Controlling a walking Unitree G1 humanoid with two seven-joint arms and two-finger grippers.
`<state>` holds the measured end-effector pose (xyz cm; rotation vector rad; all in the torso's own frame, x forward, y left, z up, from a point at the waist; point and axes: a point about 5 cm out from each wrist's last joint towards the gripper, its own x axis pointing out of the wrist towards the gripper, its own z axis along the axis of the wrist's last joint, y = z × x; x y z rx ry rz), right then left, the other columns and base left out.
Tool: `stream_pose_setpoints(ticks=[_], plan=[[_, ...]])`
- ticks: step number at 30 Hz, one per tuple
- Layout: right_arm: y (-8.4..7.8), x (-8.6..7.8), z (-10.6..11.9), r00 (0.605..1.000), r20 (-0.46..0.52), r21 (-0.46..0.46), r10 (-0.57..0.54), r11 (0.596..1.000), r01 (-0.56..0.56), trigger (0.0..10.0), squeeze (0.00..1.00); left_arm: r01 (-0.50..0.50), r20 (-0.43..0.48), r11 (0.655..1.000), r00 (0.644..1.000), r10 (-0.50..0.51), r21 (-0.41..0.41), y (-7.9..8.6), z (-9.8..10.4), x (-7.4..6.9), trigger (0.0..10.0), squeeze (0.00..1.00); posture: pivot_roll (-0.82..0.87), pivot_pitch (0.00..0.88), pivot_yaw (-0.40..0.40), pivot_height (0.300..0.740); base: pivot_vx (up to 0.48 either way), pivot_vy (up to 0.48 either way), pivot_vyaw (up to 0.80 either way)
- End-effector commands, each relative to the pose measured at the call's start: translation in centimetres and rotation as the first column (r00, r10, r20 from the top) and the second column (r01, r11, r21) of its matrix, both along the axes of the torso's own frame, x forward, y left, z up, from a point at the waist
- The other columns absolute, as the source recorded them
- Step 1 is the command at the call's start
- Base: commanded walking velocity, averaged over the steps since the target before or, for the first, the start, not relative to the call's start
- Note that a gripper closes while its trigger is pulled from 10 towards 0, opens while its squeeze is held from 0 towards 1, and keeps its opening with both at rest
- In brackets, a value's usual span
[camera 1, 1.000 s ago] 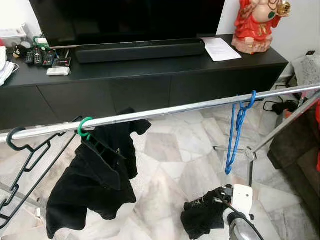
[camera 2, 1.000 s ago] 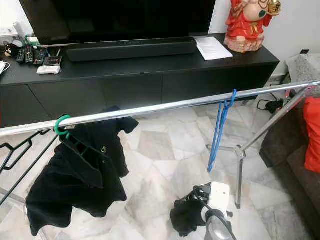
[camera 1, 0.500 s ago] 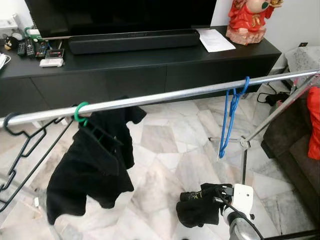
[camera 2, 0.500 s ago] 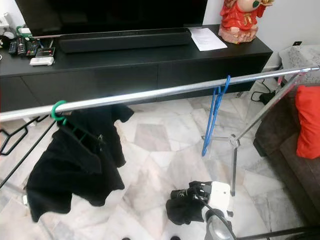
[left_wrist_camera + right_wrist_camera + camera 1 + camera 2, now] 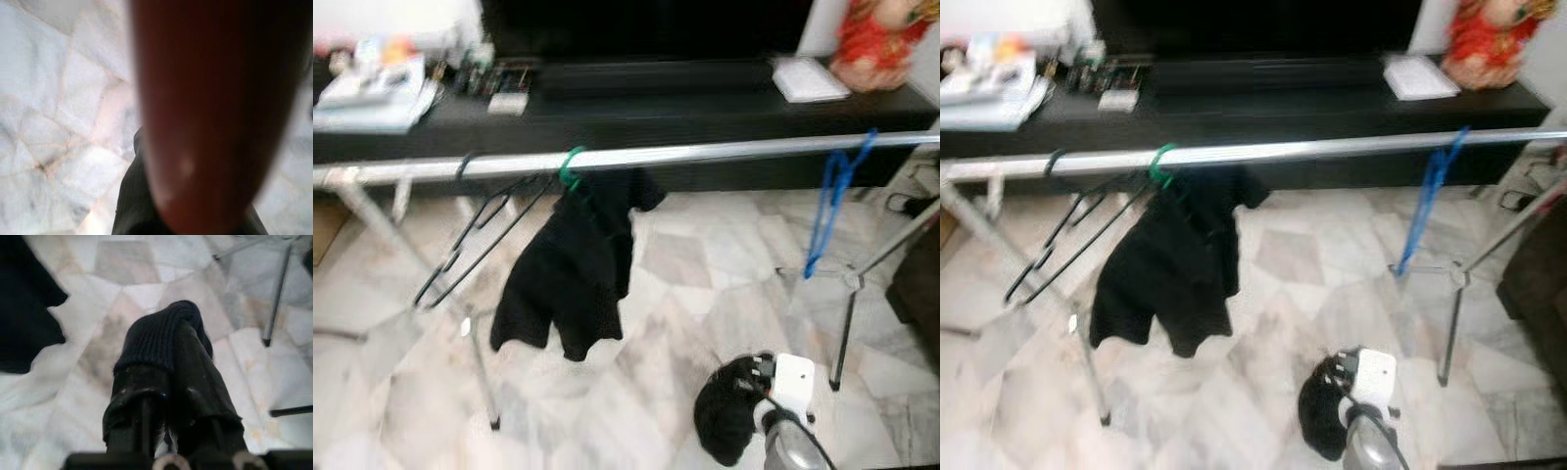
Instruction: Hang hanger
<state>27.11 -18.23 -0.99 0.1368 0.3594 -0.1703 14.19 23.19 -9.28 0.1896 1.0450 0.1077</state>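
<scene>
A silver clothes rail (image 5: 705, 154) runs across the room. On it hangs a green-hooked hanger (image 5: 571, 166) carrying a black garment (image 5: 570, 269). To its left an empty black hanger (image 5: 475, 230) hangs tilted, and an empty blue hanger (image 5: 832, 201) hangs near the right end. My right gripper (image 5: 726, 431) is low over the floor, well below the rail and apart from every hanger. Its fingers (image 5: 166, 357) are wrapped in black knit fabric and lie together, shut, holding no hanger. In the left wrist view a blurred dark red shape (image 5: 210, 98) blocks most of the picture, with a dark ribbed shape (image 5: 132, 205) under it.
A black TV cabinet (image 5: 636, 108) stands behind the rail, with a soundbar, papers, small items and a red figurine (image 5: 881, 39) on top. The rail's slanted legs (image 5: 847, 313) stand on the marble floor (image 5: 685, 264) at both ends. The eye views are blurred.
The whole picture has shifted and blurred: the camera has turned left and drawn back, so the rail's left end and leg now show. My right gripper stays low. The hangers have not moved.
</scene>
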Motion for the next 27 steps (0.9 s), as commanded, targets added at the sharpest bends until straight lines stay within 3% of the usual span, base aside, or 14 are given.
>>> stream_pose_setpoints(ticks=[1,22,27], plan=[[-0.5,-0.3,-0.1,1.0,-0.004,-0.009,-0.012,1.0,0.012,10.0,0.0,0.001,-0.034,1.0,0.999,-0.001,-0.006,-0.3,-0.5,-1.1,10.0,0.0,-0.03,0.173,-0.019,0.74,-0.326,0.0,0.0],[-0.5,-0.1,0.0,1.0,-0.004,-0.012,-0.013,1.0,0.013,10.0,0.0,-0.007,-0.02,1.0,1.0,0.006,-0.008,-0.6,-0.4,-0.6,10.0,0.0,-0.02,0.186,-0.022,0.74,-0.329,0.0,0.0],[-0.5,0.1,0.2,1.0,0.003,-0.013,-0.012,1.0,0.012,10.0,0.0,-0.003,-0.005,1.0,1.0,0.003,-0.011,-1.0,-0.2,0.2,10.0,0.0,-0.02,0.188,-0.023,0.74,-0.334,0.0,0.0]])
